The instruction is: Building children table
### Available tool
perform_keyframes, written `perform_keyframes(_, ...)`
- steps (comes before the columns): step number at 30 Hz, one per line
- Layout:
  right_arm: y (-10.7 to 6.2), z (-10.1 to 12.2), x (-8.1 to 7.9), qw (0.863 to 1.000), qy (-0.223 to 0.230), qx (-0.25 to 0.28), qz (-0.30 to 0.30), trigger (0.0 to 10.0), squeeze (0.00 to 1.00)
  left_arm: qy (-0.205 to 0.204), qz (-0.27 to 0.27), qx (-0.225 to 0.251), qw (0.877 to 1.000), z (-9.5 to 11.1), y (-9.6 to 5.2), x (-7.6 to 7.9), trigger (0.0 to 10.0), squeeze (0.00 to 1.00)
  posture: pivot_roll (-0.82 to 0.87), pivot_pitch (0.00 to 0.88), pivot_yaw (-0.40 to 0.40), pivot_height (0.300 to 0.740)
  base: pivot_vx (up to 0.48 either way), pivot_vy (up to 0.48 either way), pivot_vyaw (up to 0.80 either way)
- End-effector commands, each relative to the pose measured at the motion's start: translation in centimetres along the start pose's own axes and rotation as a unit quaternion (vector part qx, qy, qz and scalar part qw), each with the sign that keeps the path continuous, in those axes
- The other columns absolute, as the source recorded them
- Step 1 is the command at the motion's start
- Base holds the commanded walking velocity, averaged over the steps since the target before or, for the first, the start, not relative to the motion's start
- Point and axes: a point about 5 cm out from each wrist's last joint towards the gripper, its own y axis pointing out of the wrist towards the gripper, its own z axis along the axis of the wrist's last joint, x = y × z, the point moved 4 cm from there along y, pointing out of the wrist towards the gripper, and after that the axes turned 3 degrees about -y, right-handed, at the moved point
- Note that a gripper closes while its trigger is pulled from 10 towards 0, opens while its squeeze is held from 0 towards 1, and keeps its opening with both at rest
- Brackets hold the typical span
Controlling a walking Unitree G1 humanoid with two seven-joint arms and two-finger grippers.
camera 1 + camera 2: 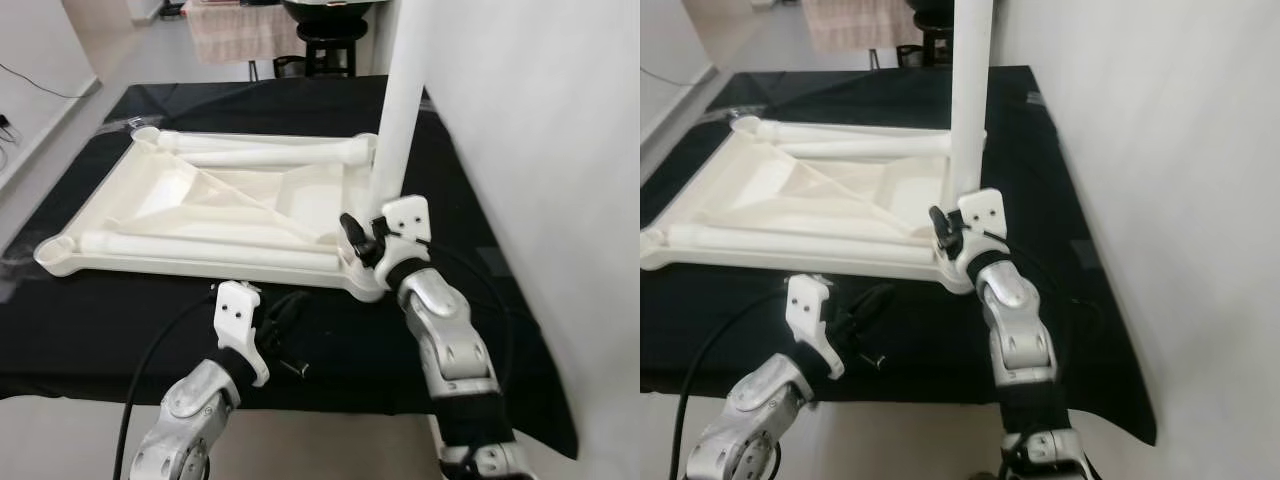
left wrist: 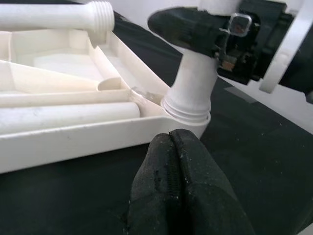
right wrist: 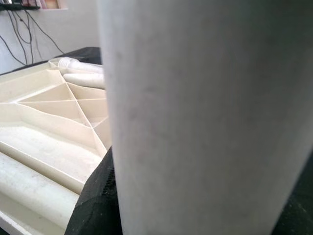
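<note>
A white plastic tabletop [image 1: 190,262] lies upside down on a table covered in black cloth [image 1: 120,330]. A white leg [image 1: 400,110] stands upright in the socket at its near right corner. My right gripper [image 1: 362,238] is shut on this leg just above the socket; in the right wrist view the leg [image 3: 205,117] sits close against one black finger [image 3: 93,200]. Three loose legs lie inside the tabletop, two along the far side [image 1: 270,152] and one along the near side [image 1: 200,245]. My left gripper [image 2: 171,139] is shut on nothing, low over the cloth just before the tabletop's front rim.
A white wall panel [image 1: 560,150] rises close along the table's right side. A dark stool [image 1: 330,40] and a draped cloth [image 1: 240,30] stand beyond the far edge. A black cable [image 1: 150,370] loops beside my left arm at the table's front edge.
</note>
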Motion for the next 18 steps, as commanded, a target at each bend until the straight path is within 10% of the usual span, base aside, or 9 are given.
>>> perform_keyframes(1, -1.0, -5.4, 0.2, 0.994, 0.011, -0.109, -0.008, 10.0, 0.00, 0.000, 0.014, -0.003, 1.000, -0.3, -0.3, -0.4, 10.0, 0.00, 0.03, 0.148, 0.004, 0.740, 0.000, 0.000, 0.00)
perform_keyframes(2, -1.0, -5.0, 0.1, 0.995, 0.015, -0.102, -0.003, 10.0, 0.40, 0.000, 0.014, -0.003, 1.000, -0.3, -0.3, -0.5, 10.0, 0.00, 0.03, 0.147, 0.004, 0.740, 0.000, 0.000, 0.00)
perform_keyframes(3, -1.0, -4.7, 0.0, 0.995, 0.018, -0.096, -0.001, 10.0, 0.40, -0.001, 0.013, -0.003, 1.000, -0.3, -0.3, -0.5, 10.0, 0.00, 0.03, 0.148, 0.005, 0.740, 0.000, 0.000, 0.00)
perform_keyframes(4, -0.9, -3.9, 0.1, 0.996, 0.019, -0.082, 0.002, 10.0, 1.00, -0.002, 0.011, -0.004, 1.000, -0.3, -0.2, -0.4, 10.0, 0.00, 0.02, 0.147, 0.004, 0.740, 0.000, 0.000, 0.00)
perform_keyframes(10, 0.2, -0.4, 0.1, 0.997, 0.027, -0.011, 0.077, 10.0, 0.94, -0.005, 0.007, -0.005, 1.000, -0.4, -0.1, -0.4, 10.0, 0.00, 0.01, 0.146, 0.012, 0.740, 0.000, 0.000, 0.00)
perform_keyframes(11, 1.0, 1.3, 0.3, 0.990, 0.010, 0.018, 0.141, 10.0, 0.00, -0.006, 0.006, -0.006, 1.000, -0.5, 0.0, -0.3, 10.0, 0.00, 0.01, 0.146, 0.011, 0.740, 0.000, 0.000, 0.00)
perform_keyframes(18, 1.4, 2.0, -0.3, 0.956, -0.045, 0.017, 0.289, 10.0, 0.00, -0.007, 0.006, -0.005, 1.000, -0.5, 0.0, -0.2, 10.0, 0.00, 0.02, 0.145, 0.005, 0.740, 0.000, 0.000, 0.00)
